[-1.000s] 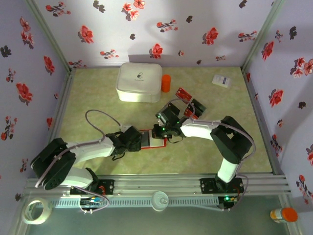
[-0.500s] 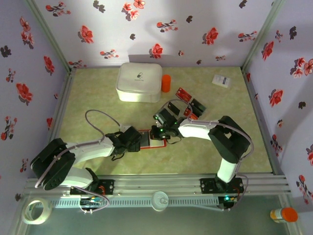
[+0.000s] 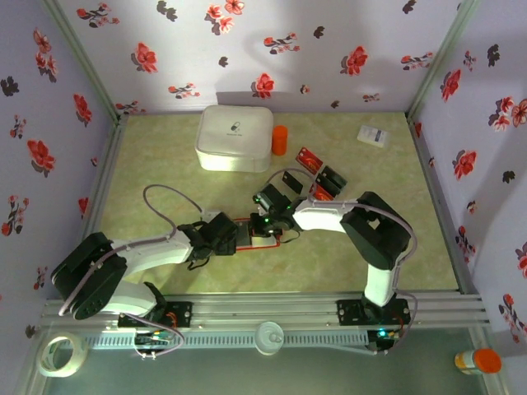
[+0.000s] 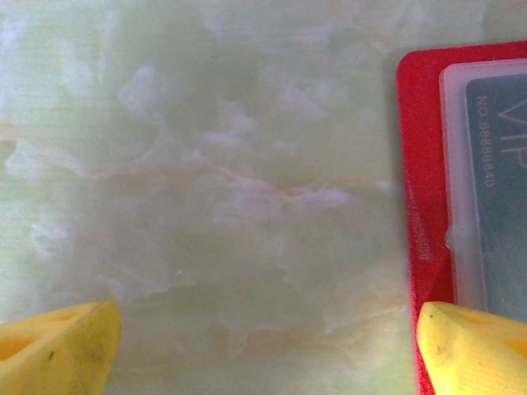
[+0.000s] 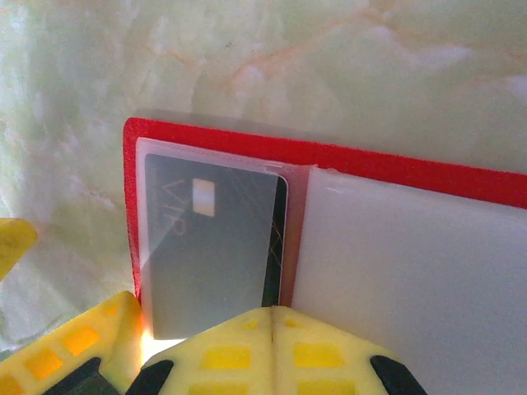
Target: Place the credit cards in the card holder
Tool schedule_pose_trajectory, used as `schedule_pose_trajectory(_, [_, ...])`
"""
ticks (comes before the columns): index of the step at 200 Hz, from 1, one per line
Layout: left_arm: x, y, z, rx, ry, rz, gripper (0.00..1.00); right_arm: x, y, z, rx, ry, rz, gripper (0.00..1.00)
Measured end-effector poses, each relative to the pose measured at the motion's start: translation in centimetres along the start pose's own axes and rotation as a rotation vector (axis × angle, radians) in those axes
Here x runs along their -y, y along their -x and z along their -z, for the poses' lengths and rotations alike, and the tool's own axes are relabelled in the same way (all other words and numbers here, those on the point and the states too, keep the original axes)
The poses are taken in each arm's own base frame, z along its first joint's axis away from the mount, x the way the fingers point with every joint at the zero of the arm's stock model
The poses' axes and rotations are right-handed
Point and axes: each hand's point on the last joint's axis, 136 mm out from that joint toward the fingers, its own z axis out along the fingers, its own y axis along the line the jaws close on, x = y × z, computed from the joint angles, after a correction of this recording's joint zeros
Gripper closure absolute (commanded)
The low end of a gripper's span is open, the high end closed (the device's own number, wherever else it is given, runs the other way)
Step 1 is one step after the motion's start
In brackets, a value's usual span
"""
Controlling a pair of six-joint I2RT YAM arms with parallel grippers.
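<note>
**Desk:** How far along is the job?

**Photographer:** One grey card point(image 5: 214, 255) is sitting in the clear sleeve of the open red wallet point(image 3: 257, 236), which is lying mid-table. Several loose cards point(image 3: 331, 176) are waiting farther off to the right, so most of the work looks undone.

**Desk:** And the grippers?

**Photographer:** The left gripper point(image 3: 221, 235) is hovering at the wallet's left edge, jaws wide apart and empty. The right gripper point(image 3: 268, 220) is hanging over the card's end, jaws together.

**Desk:** What are the views adding?

**Photographer:** The left wrist is catching the card's printing, and the right wrist its chip and the pale flap. The overhead is giving the loose cards.
</note>
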Motion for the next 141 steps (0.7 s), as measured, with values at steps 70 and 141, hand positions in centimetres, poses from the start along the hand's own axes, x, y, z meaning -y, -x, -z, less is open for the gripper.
schedule_pose_trajectory(70, [0.0, 0.0, 0.0, 0.002, -0.002, 0.001, 0.07, -0.3, -0.1, -0.3, 0.002, -0.008, 0.011, 1.0])
schedule_pose_trajectory(141, [-0.3, 0.1, 0.4, 0.004, -0.001, 0.005, 0.07, -1.1, 0.1, 1.3, 0.015, 0.003, 0.016, 0.98])
